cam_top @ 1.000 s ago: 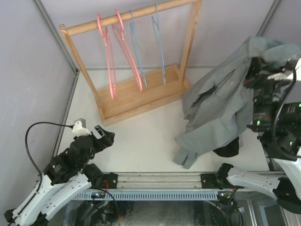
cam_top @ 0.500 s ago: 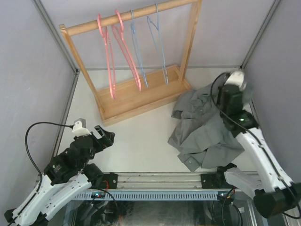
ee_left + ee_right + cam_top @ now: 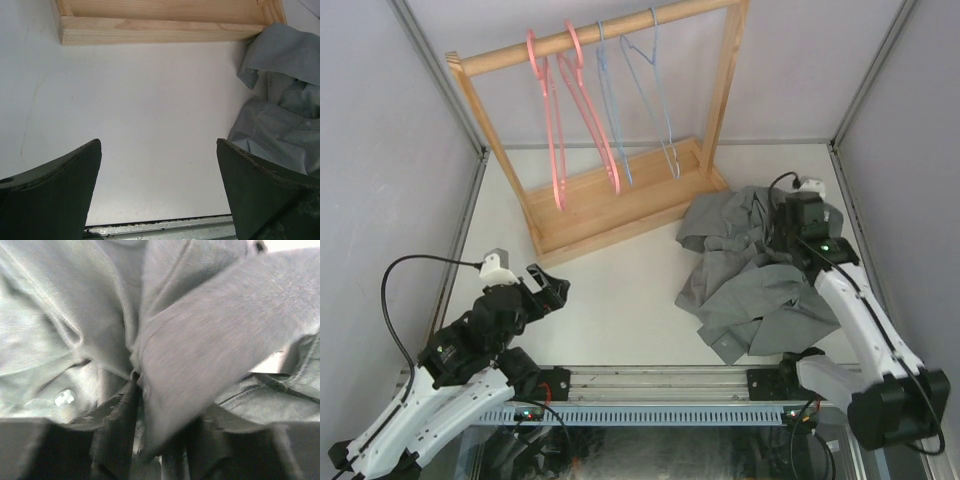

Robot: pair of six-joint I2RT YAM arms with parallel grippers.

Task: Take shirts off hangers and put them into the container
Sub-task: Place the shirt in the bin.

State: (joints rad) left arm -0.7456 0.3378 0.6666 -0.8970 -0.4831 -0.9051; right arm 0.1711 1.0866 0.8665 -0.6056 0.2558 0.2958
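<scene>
The grey shirt [image 3: 740, 275] lies crumpled on the white table at the right, and its edge shows in the left wrist view [image 3: 282, 125]. My right gripper [image 3: 783, 238] is at its upper folds, above the table. Its jaws [image 3: 160, 405] stand slightly apart, and a fold of the grey cloth [image 3: 215, 340] lies loosely between them. Two pink hangers [image 3: 558, 130] and two light-blue wire hangers [image 3: 655, 95] hang bare on the rack's rod. My left gripper [image 3: 548, 290] hovers open over bare table at the near left [image 3: 157, 145]. The container is out of view.
The wooden rack [image 3: 620, 205] stands at the back left, and its base plank [image 3: 160, 25] lies ahead of the left gripper. Grey walls close in both sides. A metal rail [image 3: 660, 385] runs along the near edge.
My right arm has come down from high up towards the table, and the grey shirt it carried has collapsed into a heap. Its jaws have parted. One light-blue hanger has swung. The left arm shifted slightly.
</scene>
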